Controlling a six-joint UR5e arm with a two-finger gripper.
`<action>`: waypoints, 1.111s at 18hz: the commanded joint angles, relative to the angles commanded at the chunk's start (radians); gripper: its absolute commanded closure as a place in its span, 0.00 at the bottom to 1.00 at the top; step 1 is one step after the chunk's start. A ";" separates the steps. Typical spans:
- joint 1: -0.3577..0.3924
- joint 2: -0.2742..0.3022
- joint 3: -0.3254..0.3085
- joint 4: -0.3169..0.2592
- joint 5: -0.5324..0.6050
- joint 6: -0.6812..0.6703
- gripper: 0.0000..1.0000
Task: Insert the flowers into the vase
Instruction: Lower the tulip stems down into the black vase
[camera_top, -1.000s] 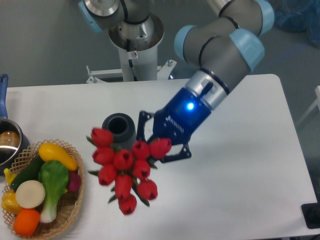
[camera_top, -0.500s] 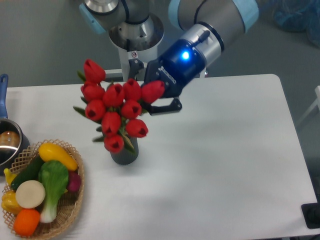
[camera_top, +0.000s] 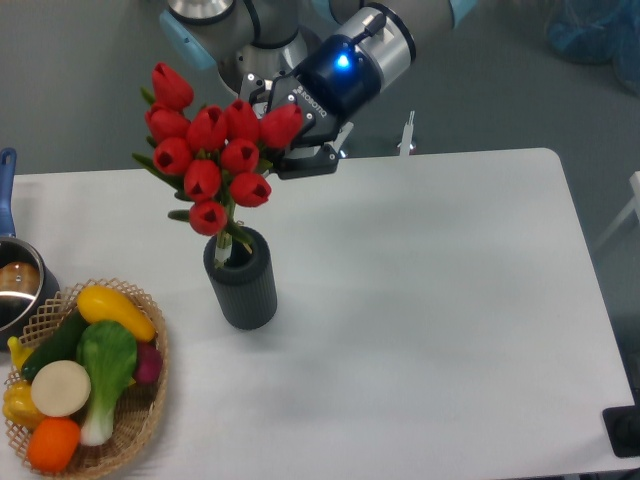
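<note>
Fingers (camera_top: 290, 140) clamped on flowers (camera_top: 212, 150), stems still above vase (camera_top: 241, 278) mouth, toy vegetables in wicker basket (camera_top: 152, 400)

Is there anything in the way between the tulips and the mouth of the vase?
Nothing visible. The tulips hang above the vase, and their stems are not yet in its open mouth.

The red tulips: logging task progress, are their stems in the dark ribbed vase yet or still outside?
Still outside. The red tulip bunch's green stems are still above the dark grey ribbed vase's mouth.
</note>
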 joint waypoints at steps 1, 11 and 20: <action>0.002 0.011 -0.009 -0.002 0.003 0.009 0.97; 0.020 0.048 -0.069 -0.002 0.026 0.031 0.96; 0.008 0.049 -0.120 0.000 0.093 0.077 0.96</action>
